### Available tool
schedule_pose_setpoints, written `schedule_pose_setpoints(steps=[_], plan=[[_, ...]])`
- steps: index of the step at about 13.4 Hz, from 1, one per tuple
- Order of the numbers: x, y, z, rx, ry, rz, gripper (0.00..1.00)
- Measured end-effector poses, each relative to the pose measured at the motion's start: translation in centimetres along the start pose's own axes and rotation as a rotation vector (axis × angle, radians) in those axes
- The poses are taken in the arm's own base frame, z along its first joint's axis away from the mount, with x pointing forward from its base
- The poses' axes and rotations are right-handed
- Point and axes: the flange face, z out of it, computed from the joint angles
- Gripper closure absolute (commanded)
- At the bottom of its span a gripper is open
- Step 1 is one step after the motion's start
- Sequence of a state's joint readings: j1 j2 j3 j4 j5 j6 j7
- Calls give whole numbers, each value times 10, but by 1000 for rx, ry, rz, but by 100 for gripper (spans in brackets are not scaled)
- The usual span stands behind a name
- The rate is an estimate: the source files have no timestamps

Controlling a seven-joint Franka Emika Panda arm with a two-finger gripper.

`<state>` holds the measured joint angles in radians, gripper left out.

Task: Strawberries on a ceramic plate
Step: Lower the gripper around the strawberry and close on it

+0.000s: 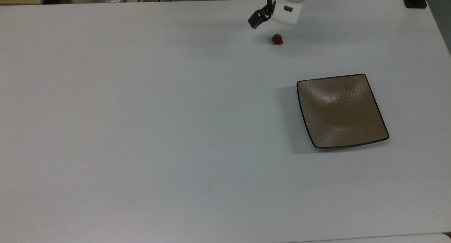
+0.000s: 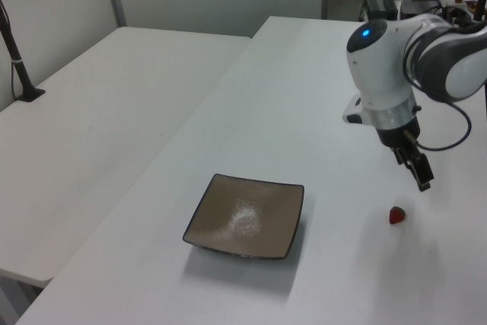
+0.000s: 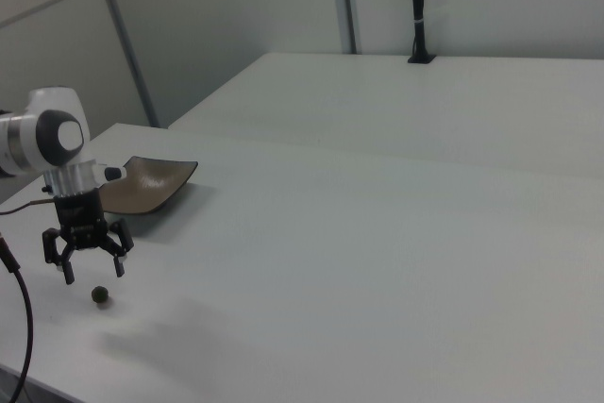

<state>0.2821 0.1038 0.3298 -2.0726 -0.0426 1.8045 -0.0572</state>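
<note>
My claw (image 3: 92,269) is spread open just above the tiny strawberry (image 1: 277,39) on the counter (image 1: 176,130), up and slightly left of the ceramic plate (image 1: 341,111) in the top view, so a slightly off descent could flick it rolling away.

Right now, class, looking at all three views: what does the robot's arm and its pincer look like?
The arm is glossy white with rounded shells and grey joint sections. A small blue light glows on the shell in the left view. A thin black cable loops beside the wrist. The pincer is black, with two angular fingers beneath a silver ring.
</note>
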Motion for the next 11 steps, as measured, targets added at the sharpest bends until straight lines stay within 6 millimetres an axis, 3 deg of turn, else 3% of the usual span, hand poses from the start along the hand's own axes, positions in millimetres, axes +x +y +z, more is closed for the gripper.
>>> schedule_pose_setpoints(steps=[5, 11], plan=[[10, -6, 28, -1, 67, -13, 2], [21, -17, 41, 0, 124, -37, 11]])
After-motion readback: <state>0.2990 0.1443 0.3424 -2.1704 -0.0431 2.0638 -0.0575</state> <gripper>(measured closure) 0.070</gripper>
